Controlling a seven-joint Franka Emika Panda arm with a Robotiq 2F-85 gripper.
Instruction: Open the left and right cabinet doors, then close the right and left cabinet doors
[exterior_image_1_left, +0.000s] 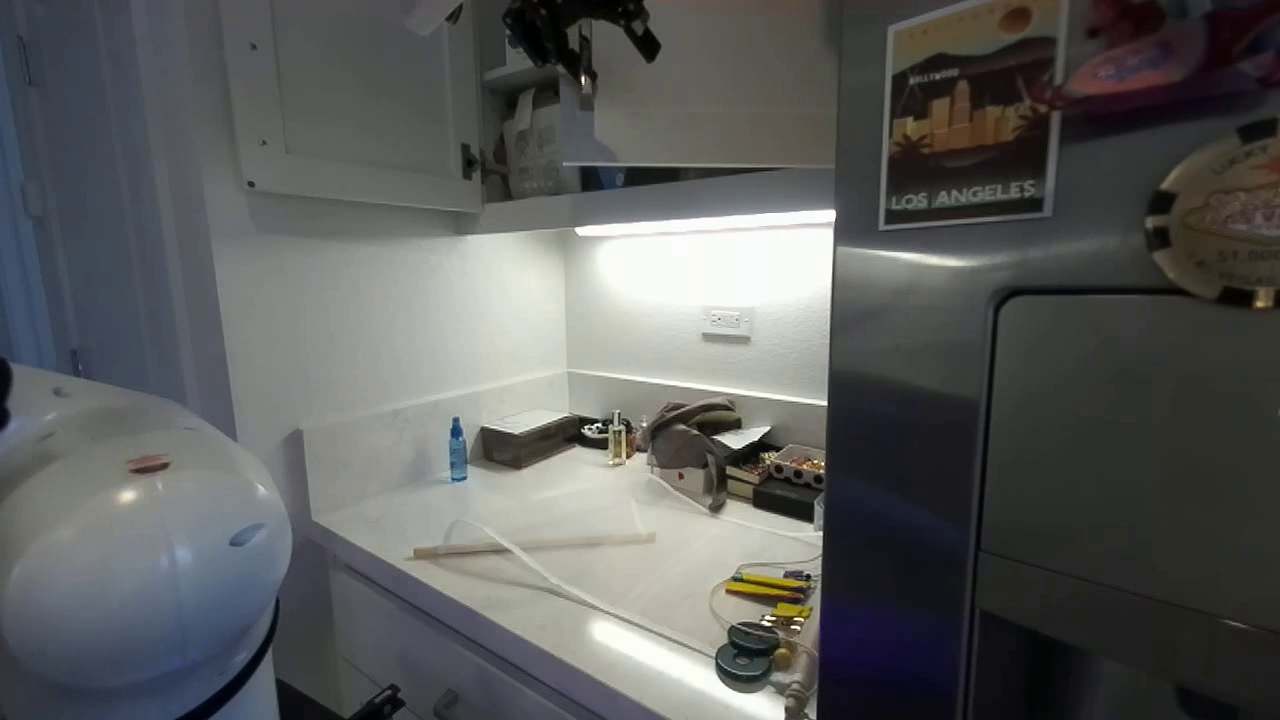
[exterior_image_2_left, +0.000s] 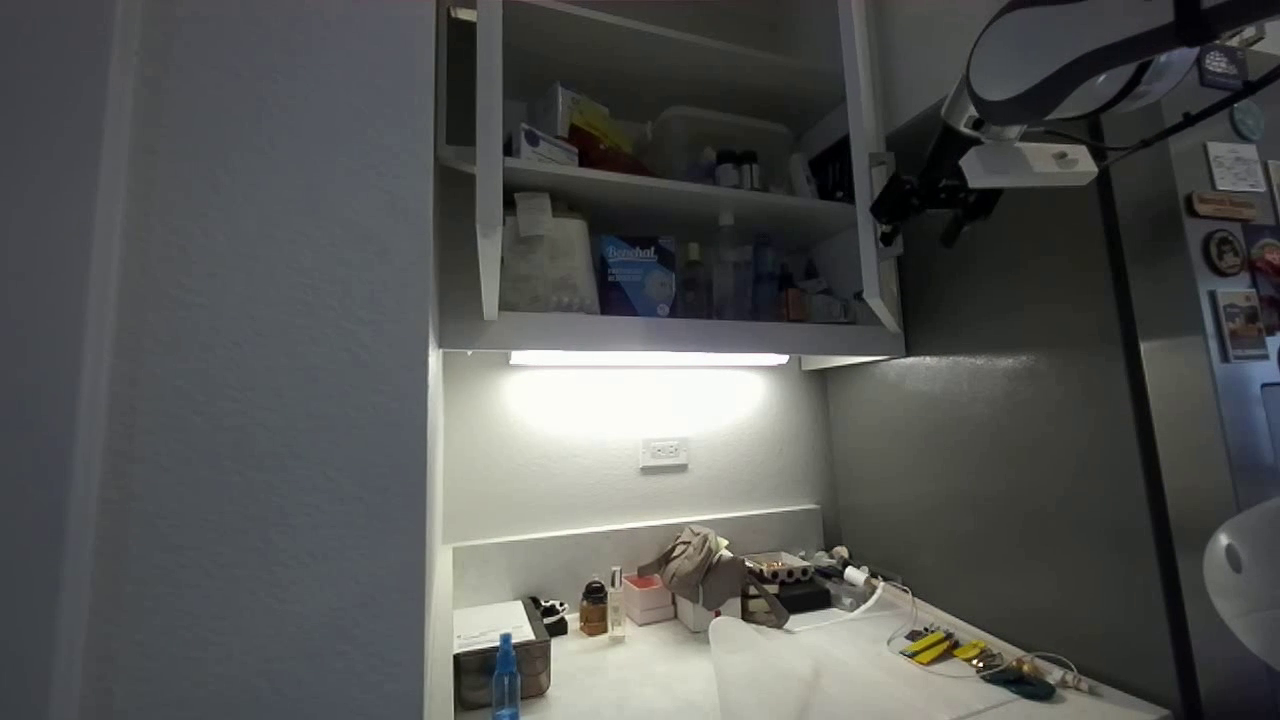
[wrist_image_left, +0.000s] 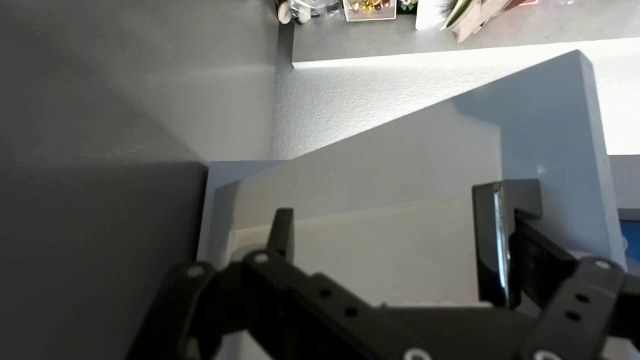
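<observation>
The left cabinet door (exterior_image_1_left: 370, 100) is swung wide open, its inner face and hinge showing. In an exterior view, the same left cabinet door (exterior_image_2_left: 489, 170) appears nearly edge-on. The right cabinet door (exterior_image_2_left: 862, 150) also stands open, angled toward the fridge side. My gripper (wrist_image_left: 402, 232) is at the front of the right cabinet door (wrist_image_left: 400, 175), jaws spread wide. One finger (wrist_image_left: 542, 260) sits between the silver bar handle (wrist_image_left: 492, 240) and the panel; the opposite finger (wrist_image_left: 282, 232) is well apart from the handle. Both exterior views show the gripper (exterior_image_1_left: 610, 55) beside that door.
The grey steel fridge (exterior_image_2_left: 1000, 430) rises close beside the right door. Inside the cabinet, shelves (exterior_image_2_left: 680, 185) hold boxes and bottles. Below, the white counter (exterior_image_1_left: 560, 505) carries a blue spray bottle (exterior_image_1_left: 458, 452), a dark box (exterior_image_1_left: 530, 440) and several small items.
</observation>
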